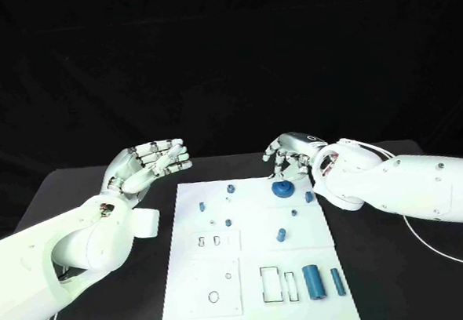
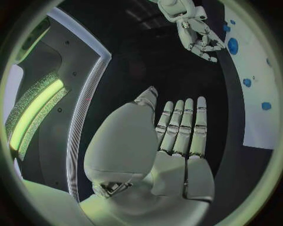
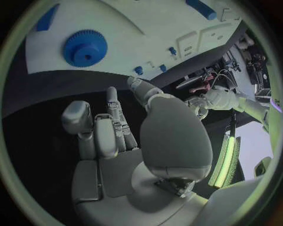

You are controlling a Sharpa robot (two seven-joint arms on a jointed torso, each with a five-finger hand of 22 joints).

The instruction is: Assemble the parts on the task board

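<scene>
The white task board (image 1: 260, 299) lies in the middle of the black table. A blue gear (image 1: 283, 188) sits near its far edge, also seen in the right wrist view (image 3: 85, 47). My right hand (image 1: 288, 155) hovers just beyond the gear, fingers pointing down and apart, holding nothing (image 3: 118, 136). My left hand (image 1: 152, 163) is raised off the board's far left corner, palm bare and fingers stretched side by side (image 2: 177, 136). Two blue cylinders (image 1: 313, 279) lie at the board's near right. Small blue pegs (image 1: 202, 206) dot the far half.
Rectangular cut-outs (image 1: 272, 284) and a round hole (image 1: 213, 296) mark the board's near half. White cables (image 1: 448, 252) trail over the table at the right. Bare black table (image 1: 98, 184) runs along the board's left side.
</scene>
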